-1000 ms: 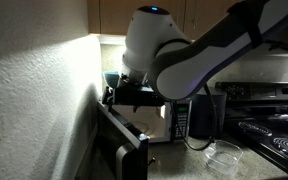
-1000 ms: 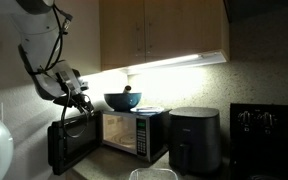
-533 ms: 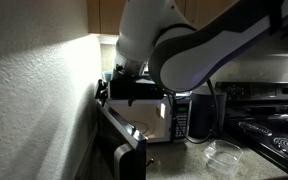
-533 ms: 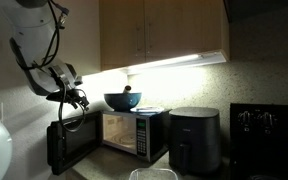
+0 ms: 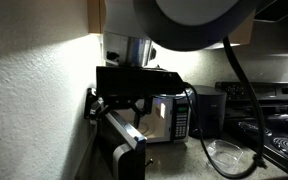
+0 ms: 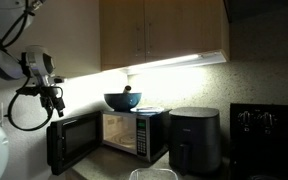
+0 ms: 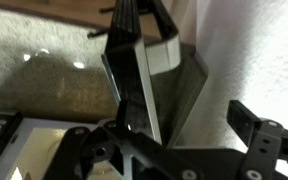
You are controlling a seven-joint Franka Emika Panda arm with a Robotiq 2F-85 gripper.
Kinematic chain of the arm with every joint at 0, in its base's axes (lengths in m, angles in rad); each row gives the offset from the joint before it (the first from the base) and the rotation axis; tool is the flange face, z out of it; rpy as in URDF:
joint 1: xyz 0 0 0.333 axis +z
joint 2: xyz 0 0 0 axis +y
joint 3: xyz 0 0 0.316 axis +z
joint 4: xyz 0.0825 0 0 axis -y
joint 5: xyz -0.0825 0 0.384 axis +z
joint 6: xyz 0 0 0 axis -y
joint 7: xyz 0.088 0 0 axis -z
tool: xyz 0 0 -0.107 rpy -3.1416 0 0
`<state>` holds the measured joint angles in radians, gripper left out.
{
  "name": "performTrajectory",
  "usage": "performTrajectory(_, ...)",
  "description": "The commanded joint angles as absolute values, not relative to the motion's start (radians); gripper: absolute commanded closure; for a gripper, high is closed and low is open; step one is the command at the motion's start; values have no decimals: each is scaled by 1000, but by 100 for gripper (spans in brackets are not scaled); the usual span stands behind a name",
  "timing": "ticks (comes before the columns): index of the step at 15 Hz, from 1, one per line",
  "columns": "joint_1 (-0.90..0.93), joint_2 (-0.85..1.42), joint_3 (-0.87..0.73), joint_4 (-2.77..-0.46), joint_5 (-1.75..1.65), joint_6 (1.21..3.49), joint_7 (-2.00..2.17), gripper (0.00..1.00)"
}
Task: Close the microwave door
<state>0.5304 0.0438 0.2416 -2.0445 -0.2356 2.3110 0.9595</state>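
The small silver-black microwave (image 6: 134,132) stands on the counter with its dark windowed door (image 6: 72,141) swung wide open toward the wall. The door also shows in an exterior view (image 5: 124,133) and edge-on in the wrist view (image 7: 136,75). My gripper (image 6: 53,101) hangs open just above the door's free outer top corner. In an exterior view it is a dark block (image 5: 122,100) over the door. In the wrist view the gripper (image 7: 184,128) is open and holds nothing, with the door's edge running between its left finger (image 7: 96,150) and right finger (image 7: 256,128).
A blue bowl (image 6: 122,101) sits on top of the microwave. A black air fryer (image 6: 194,138) stands beside it, then a stove (image 6: 268,130). A clear glass bowl (image 5: 228,156) lies on the counter. A white wall (image 5: 34,100) is close behind the door.
The gripper has moved away from the microwave body, along the door toward its free edge and the wall. The door has stayed wide open.
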Motion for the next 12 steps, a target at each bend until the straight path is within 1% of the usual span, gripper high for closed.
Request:
performTrajectory(1,476,7,314,-2048,-45,2121,841,0)
performTrajectory(5,444,31,331,-2001,62,1996,741,0)
performTrajectory(6,449,27,340,-2019,18,2042,799,0)
performTrajectory(12,474,85,391,-1982,-15,2015,827,0)
